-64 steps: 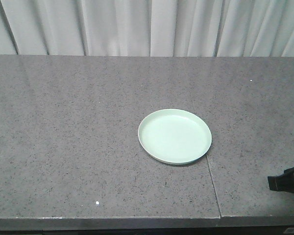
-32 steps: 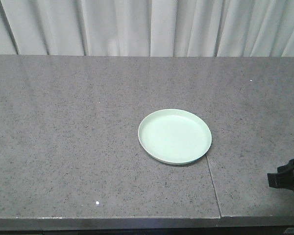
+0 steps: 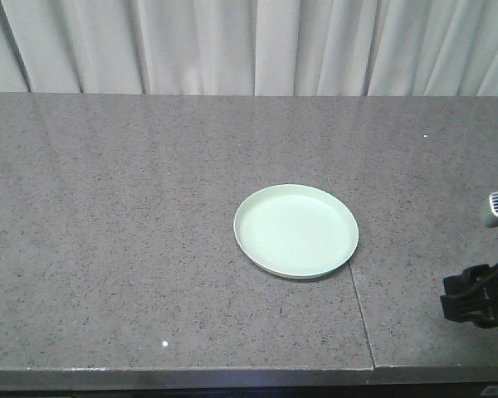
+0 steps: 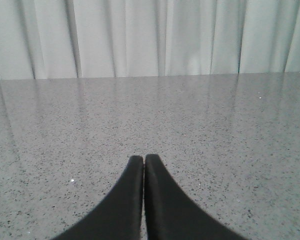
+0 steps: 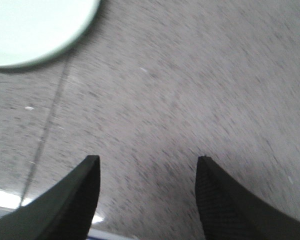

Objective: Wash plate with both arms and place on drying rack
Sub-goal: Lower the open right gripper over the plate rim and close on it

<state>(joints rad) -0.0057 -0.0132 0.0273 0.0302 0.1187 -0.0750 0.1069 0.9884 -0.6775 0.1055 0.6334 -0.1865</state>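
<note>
The pale mint-green plate (image 3: 296, 230) lies flat on the grey stone counter (image 3: 133, 215), a little right of the middle. Part of my black right arm (image 3: 480, 300) pokes in at the right edge, near the front and well right of the plate. In the right wrist view my right gripper (image 5: 147, 162) is open over bare counter, nothing between its fingers, and the plate (image 5: 35, 30) shows at the top left. My left gripper (image 4: 143, 159) is shut on nothing, low over bare counter, with no plate in its view. The drying rack is out of view.
A thin seam (image 3: 358, 307) runs through the counter from just right of the plate to the front edge. White curtains (image 3: 249, 46) hang behind the counter's far edge. The counter's front edge (image 3: 174, 375) lies along the bottom of the front view.
My right arm has come further into the front view from the right edge, moving left. The plate has not moved.
</note>
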